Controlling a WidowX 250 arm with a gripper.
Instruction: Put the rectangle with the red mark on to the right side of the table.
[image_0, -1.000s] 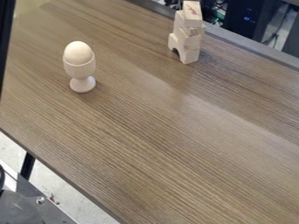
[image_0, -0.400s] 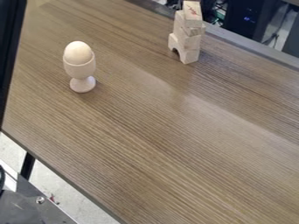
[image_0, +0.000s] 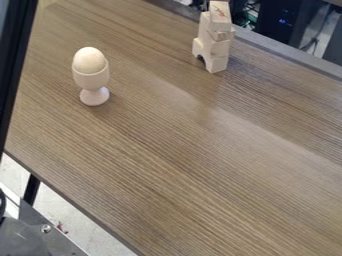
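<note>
The pale wooden rectangle with the red mark (image_0: 220, 16) is the top piece of a small block stack near the far edge of the brown wood-grain table (image_0: 180, 145). Below it are several plain wooden blocks (image_0: 215, 46), the lowest with an arch cut into it. A black part of the arm runs along the upper left edge of the view, well to the left of the stack.
A pale egg in an egg cup (image_0: 91, 75) stands on the table at the upper left. The table's far edge lies just behind the stack, with dark equipment beyond. A grey metal part (image_0: 33, 235) is at the lower left, below the near edge.
The black arm part at the left edge has come further into view, shifting to the right. The block stack and the egg cup stay where they were.
</note>
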